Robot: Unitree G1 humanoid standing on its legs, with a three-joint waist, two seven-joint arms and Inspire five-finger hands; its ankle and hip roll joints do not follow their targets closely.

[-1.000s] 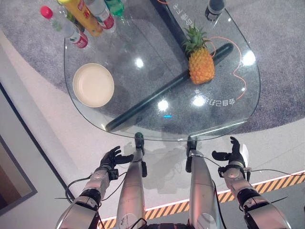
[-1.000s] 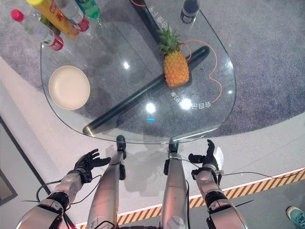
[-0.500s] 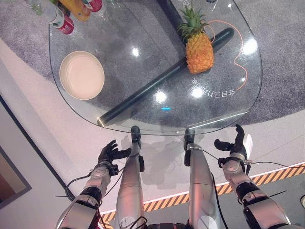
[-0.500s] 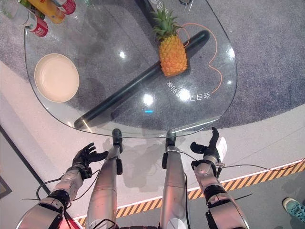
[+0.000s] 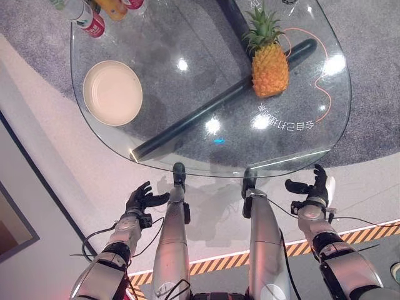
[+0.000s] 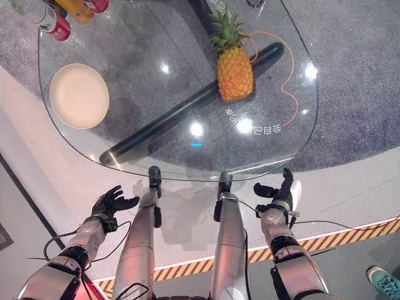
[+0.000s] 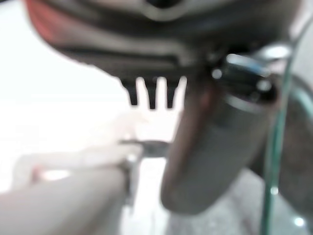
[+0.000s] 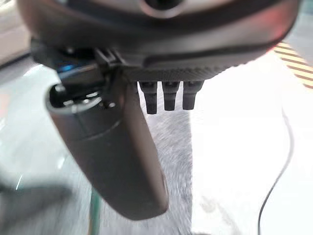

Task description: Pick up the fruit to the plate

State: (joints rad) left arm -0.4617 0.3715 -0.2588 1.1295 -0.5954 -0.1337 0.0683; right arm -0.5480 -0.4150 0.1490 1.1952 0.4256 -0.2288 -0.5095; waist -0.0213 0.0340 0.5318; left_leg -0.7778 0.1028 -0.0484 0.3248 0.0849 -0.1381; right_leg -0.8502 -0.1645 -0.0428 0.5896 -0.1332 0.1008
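A pineapple (image 5: 269,64) with a green crown stands on the far right part of the round glass table (image 5: 156,44). An empty cream plate (image 5: 112,92) lies on the table's left side. My left hand (image 5: 140,199) hangs below the table's near edge at the lower left, fingers spread and holding nothing. My right hand (image 5: 314,190) hovers below the near edge at the lower right, fingers straight, thumb out, also holding nothing. Both hands are far from the fruit. In the right wrist view the thumb (image 8: 117,156) sticks out and the fingers (image 8: 166,95) run straight.
Several bottles (image 5: 94,25) stand at the table's far left edge. A dark bar (image 5: 212,112) runs diagonally under the glass, with an orange cord (image 5: 322,87) beside it. A yellow-black striped line (image 5: 212,267) marks the floor near me.
The whole picture has shifted a little, so the camera moved. Both hands stay below the table edge, open; the right hand sits slightly further right in view than half a second ago.
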